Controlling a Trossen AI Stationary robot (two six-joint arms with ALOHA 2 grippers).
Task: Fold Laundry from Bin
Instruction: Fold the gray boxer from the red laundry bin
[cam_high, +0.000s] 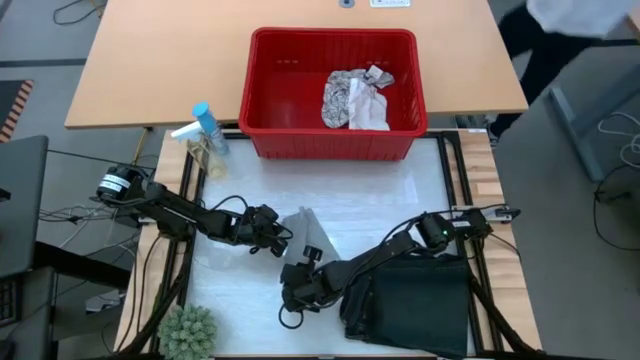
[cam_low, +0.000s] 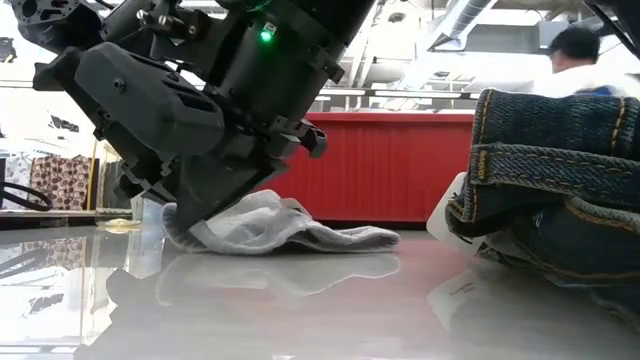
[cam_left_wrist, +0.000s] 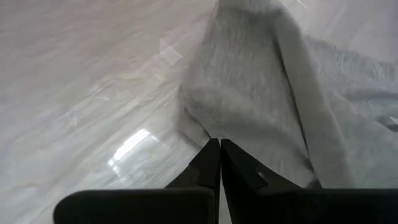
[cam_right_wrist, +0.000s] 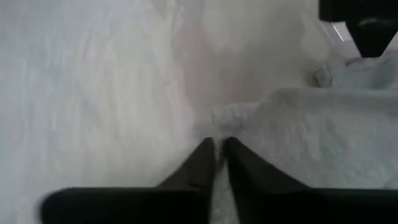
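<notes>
The small whitish cloth lies bunched near the middle of the table and also shows in the low view. My left gripper is shut at its left edge. My right gripper is shut at its near corner. The folded dark garment rests flat on the table at the near right. The red bin stands at the far side, with the leaf-patterned cloth lying inside it. My left gripper pinches the cloth's left edge between its two fingertips, slanting down from the table's left. The cloth rises in a ridge from the tips while the rest lies on the table. My right gripper pinches the cloth's near corner at its fingertips, slanting down from the near right. In the low view this end of the cloth stands a little raised under the fingers, and the far end lies flat on the table.
A spray bottle with a blue cap stands left of the bin. A green plant sits at the near left corner. A person is beyond the table's far right. Bare tabletop lies between the bin and the cloth.
</notes>
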